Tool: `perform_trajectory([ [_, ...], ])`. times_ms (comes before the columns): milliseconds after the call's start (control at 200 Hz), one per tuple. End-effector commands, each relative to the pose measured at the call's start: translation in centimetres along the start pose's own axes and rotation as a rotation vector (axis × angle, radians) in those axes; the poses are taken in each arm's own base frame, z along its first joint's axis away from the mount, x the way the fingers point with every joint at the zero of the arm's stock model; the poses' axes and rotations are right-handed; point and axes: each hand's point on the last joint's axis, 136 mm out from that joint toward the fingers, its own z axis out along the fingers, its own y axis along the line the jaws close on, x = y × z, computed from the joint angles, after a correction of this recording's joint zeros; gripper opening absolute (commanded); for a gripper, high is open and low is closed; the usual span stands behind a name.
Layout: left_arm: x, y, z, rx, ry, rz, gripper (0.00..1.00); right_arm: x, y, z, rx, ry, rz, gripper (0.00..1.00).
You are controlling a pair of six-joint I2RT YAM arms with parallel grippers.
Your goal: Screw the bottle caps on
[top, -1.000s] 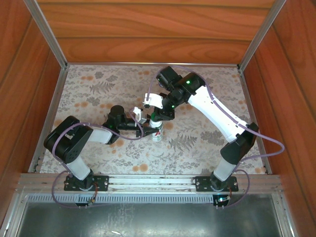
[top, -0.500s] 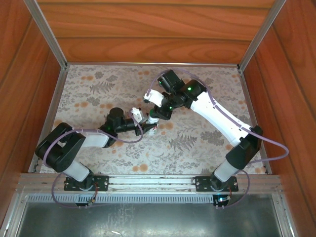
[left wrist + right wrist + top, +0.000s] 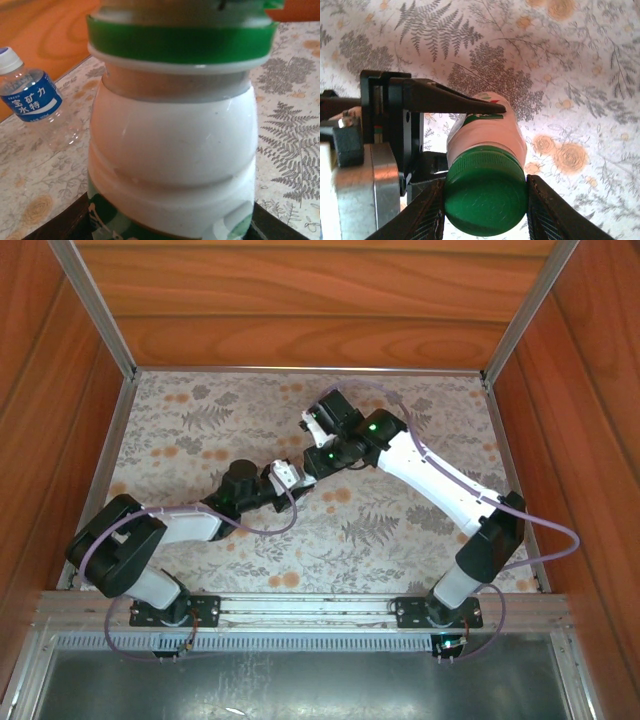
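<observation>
The white bottle [image 3: 170, 140] stands upright between the fingers of my left gripper [image 3: 170, 225], which is shut on its lower body at the green-printed label. The dark green cap [image 3: 485, 200] sits on the bottle's neck, and my right gripper [image 3: 485, 205] is shut on it from above, one finger on each side. In the top view the two grippers meet mid-table, left gripper [image 3: 290, 478] just below right gripper [image 3: 312, 462], hiding the bottle. The clear bottle [image 3: 30, 100] with its blue label stands upright on the table to the left, a pale bluish cap [image 3: 7, 59] on its neck.
The floral tablecloth [image 3: 400, 530] covers the table. Wooden walls [image 3: 300, 330] and metal rails close in the back and both sides. The left gripper's black finger [image 3: 445, 100] reaches along the bottle's side in the right wrist view.
Both grippers have shifted toward the back of the table with the white bottle. The left arm has stretched out lower, the right wrist has turned, and the bottle's label is now hidden from above.
</observation>
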Motion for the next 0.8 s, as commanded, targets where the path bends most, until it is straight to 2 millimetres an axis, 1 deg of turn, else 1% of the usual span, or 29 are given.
perform_trajectory([
  [0,-1.8,0.8,0.1,-0.043,-0.02,0.071,0.51,0.6,-2.1,1.1,0.12,0.002,0.165,0.31],
  [105,-1.8,0.4,0.1,-0.022,-0.025,0.074,0.51,0.5,-1.7,1.1,0.095,0.004,0.134,0.37],
  [170,-1.7,0.1,0.1,-0.006,-0.023,0.076,0.51,0.3,-1.3,1.0,0.072,0.0,0.088,0.45],
  [250,-1.4,-0.3,0.1,0.014,-0.021,0.075,0.51,0.0,-0.5,0.5,0.028,-0.021,0.036,0.54],
  [345,-1.0,-0.6,0.1,0.03,-0.012,0.069,0.51,-0.3,-0.3,-0.5,0.011,-0.055,0.003,0.61],
  [525,-0.5,-0.9,0.2,0.042,-0.003,0.065,0.51,0.1,0.0,-2.7,-0.023,-0.106,-0.08,0.65],
  [595,-0.3,-1.0,0.2,0.052,-0.001,0.068,0.51,0.4,0.0,-3.8,-0.031,-0.141,-0.138,0.65],
  [695,0.2,-1.9,0.2,0.09,0.0,0.114,0.51,1.0,0.1,-5.1,-0.037,-0.22,-0.298,0.66],
  [764,0.4,-2.2,0.0,0.102,0.001,0.145,0.51,1.8,0.1,-5.5,-0.043,-0.288,-0.421,0.67],
  [794,0.5,-2.3,-0.2,0.101,0.002,0.158,0.51,2.3,0.3,-5.6,-0.049,-0.323,-0.483,0.66],
])
